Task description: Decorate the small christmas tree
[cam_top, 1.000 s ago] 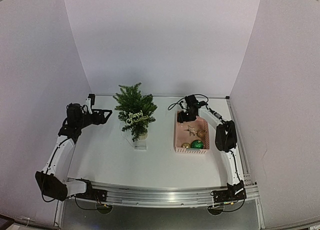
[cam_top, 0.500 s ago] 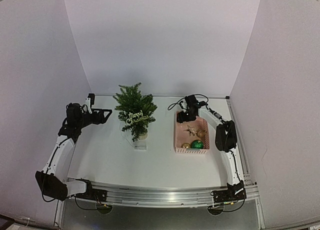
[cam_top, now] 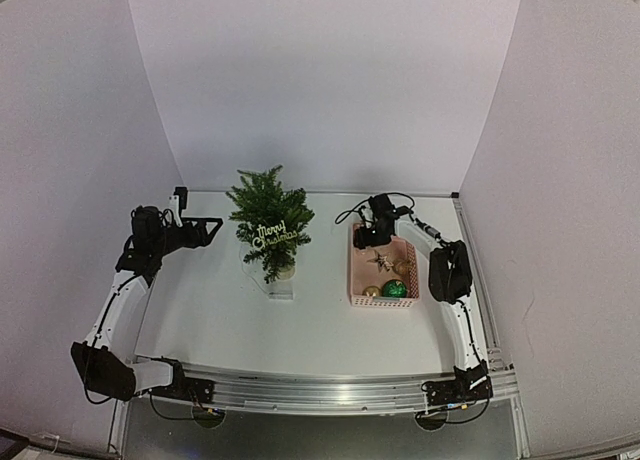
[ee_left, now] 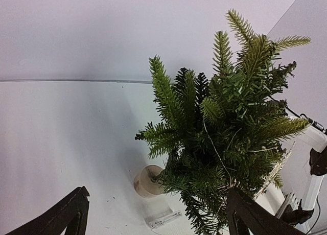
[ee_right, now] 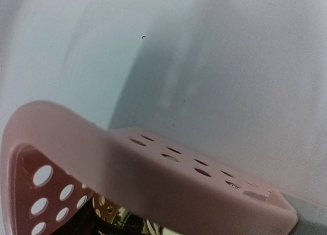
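Christmas tree (cam_top: 270, 220) stands upright on the table (cam_top: 320, 330), left of the middle and toward the far edge, with a gold "Merry Christmas" sign (cam_top: 276, 233) in its front branches. Your left gripper (cam_top: 216, 230) is the nearer one. It hovers just beside the tree, on the side of the table's left edge, pointed at it with jaws spread wide and nothing between them. Your right gripper (cam_top: 367, 236) hangs over the far end of the pink basket (cam_top: 355, 280), toward the right edge. Its wrist view shows the basket's rim and wall and just part of a shiny gold ornament, so you cannot tell how far it is open or whether it holds anything. A gold star (cam_top: 383, 260) and a green ball (cam_top: 394, 289) lie in that basket, so I judge the next pick is the right arm's. From there the tree is well apart to the left, trunk vertical, so any carry runs leftward along the far edge.
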Available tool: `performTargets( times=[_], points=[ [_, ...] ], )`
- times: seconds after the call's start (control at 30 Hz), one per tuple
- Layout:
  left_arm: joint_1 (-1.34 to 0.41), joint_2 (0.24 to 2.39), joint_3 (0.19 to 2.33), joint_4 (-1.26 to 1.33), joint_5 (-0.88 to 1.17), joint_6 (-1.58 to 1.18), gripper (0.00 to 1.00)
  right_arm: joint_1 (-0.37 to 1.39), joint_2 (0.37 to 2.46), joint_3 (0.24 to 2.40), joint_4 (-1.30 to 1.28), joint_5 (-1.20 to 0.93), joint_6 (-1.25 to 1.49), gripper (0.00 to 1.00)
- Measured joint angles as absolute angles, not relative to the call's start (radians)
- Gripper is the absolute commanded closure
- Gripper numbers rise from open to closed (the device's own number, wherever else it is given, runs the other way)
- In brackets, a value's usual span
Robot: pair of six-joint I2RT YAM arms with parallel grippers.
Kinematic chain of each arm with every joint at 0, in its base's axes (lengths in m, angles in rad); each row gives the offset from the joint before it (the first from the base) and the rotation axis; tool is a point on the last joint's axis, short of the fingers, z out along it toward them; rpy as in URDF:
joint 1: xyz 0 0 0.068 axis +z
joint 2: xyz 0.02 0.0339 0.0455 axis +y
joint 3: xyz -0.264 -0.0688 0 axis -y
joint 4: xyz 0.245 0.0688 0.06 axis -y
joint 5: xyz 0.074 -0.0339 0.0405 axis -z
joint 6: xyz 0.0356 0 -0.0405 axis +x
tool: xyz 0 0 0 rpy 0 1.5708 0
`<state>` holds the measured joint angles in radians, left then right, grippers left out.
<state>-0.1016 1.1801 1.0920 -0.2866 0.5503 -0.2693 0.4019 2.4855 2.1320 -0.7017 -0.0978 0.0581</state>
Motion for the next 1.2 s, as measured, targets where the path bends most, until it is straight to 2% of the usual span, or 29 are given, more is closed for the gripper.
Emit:
performTargets(
  times=[0.1, 0.43, 0.57, 0.73, 0.97, 1.2],
  points=[
    [-0.101, 1.181, 1.092, -0.286, 0.551, -0.271, 0.07, 0.403, 2.484, 2.123, -0.685, -0.098, 0.059, 0.48],
    [-0.097, 1.182, 1.092, -0.286, 0.567, -0.268, 0.07, 0.404, 2.428, 2.033, -0.631, -0.087, 0.055, 0.53],
    [-0.097, 1.182, 1.092, -0.287, 0.585, -0.244, 0.07, 0.404, 2.351, 1.956, -0.645, -0.082, 0.062, 0.54],
    [-0.096, 1.182, 1.104, -0.289, 0.635, -0.151, 0.07, 0.407, 2.154, 1.841, -0.661, -0.086, 0.086, 0.56],
    [-0.097, 1.171, 1.190, -0.342, 0.753, 0.079, 0.07, 0.455, 1.857, 1.809, -0.713, -0.120, 0.110, 0.58],
    [-0.163, 1.154, 1.337, -0.551, 0.787, 0.528, 0.06, 0.652, 1.706, 1.886, -0.849, -0.123, 0.125, 0.58]
  ],
)
